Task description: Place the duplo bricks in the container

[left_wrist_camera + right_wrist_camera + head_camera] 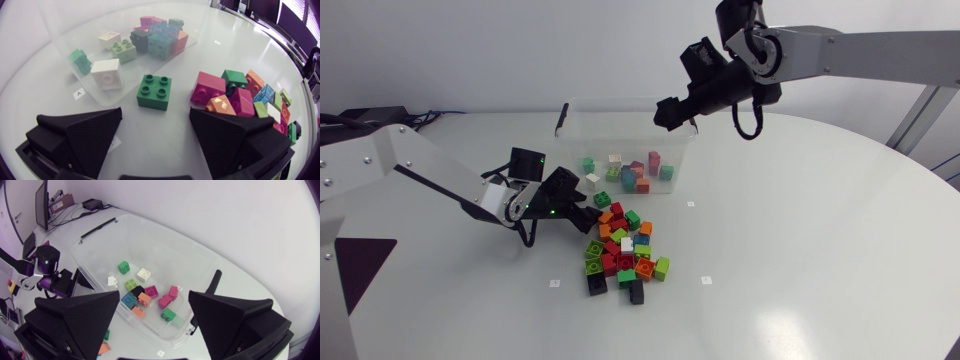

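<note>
A clear plastic container (572, 128) stands at the back of the table with several duplo bricks (632, 170) inside. In front of it lies a loose pile of coloured bricks (625, 252). My left gripper (586, 203) sits low at the pile's far-left edge, open. A green brick (154, 91) lies on the table just ahead of its fingers, untouched. My right gripper (672, 112) hangs above the container's right end, open with nothing in it. In the right wrist view the container (150, 245) and its bricks (145, 297) lie below the right gripper (155, 317).
Beside the left gripper (155, 131), the pile (240, 92) spreads to one side and the container wall (75, 35) rises ahead. Small white markers (555, 284) lie on the table around the pile. A black latch handle (98, 228) sits on the container's far end.
</note>
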